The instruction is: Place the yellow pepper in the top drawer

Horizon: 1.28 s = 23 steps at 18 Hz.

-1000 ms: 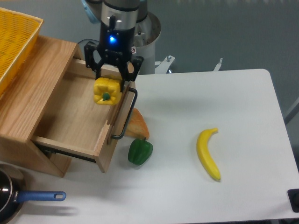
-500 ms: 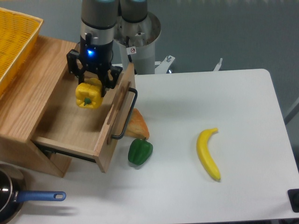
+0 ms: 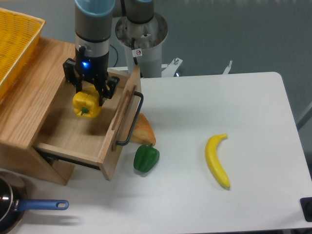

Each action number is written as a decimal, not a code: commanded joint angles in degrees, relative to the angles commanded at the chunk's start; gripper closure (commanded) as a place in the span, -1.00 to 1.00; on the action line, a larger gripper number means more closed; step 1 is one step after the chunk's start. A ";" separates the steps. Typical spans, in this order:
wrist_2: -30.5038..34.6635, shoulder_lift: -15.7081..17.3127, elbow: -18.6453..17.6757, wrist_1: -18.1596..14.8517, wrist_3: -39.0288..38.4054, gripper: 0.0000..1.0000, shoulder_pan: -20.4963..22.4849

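Note:
The yellow pepper [image 3: 86,105] is held in my gripper [image 3: 87,95], which is shut on it. Both are over the inside of the top drawer [image 3: 73,134], which is pulled open from the wooden cabinet. The pepper hangs low over the drawer's back half, its green stem facing the camera. I cannot tell if it touches the drawer floor. The drawer's black bar handle [image 3: 130,120] is on its front, facing right.
A green bell pepper [image 3: 146,158] and a piece of bread [image 3: 143,130] lie just right of the drawer front. A banana [image 3: 216,160] lies on the white table. A yellow woven basket [image 3: 14,44] sits on the cabinet. A blue-handled pan [image 3: 19,207] is at the bottom left.
My gripper has carried the yellow pepper leftward from over the drawer's front panel to over the drawer's inside, and slightly lower.

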 joint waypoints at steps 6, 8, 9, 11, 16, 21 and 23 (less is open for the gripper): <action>1.76 -1.76 0.00 -0.09 0.00 0.49 -0.70; 1.85 -1.76 0.00 0.00 0.00 0.33 -0.70; 1.94 -1.76 0.00 0.00 0.00 0.15 -0.70; 2.11 -1.76 0.00 0.00 0.09 -0.27 -0.70; 2.99 -1.67 0.17 0.09 0.26 -0.91 -0.88; 3.08 -1.24 0.96 -0.35 0.18 -0.99 -0.79; 2.99 -0.88 1.93 -0.44 0.18 -1.00 -0.88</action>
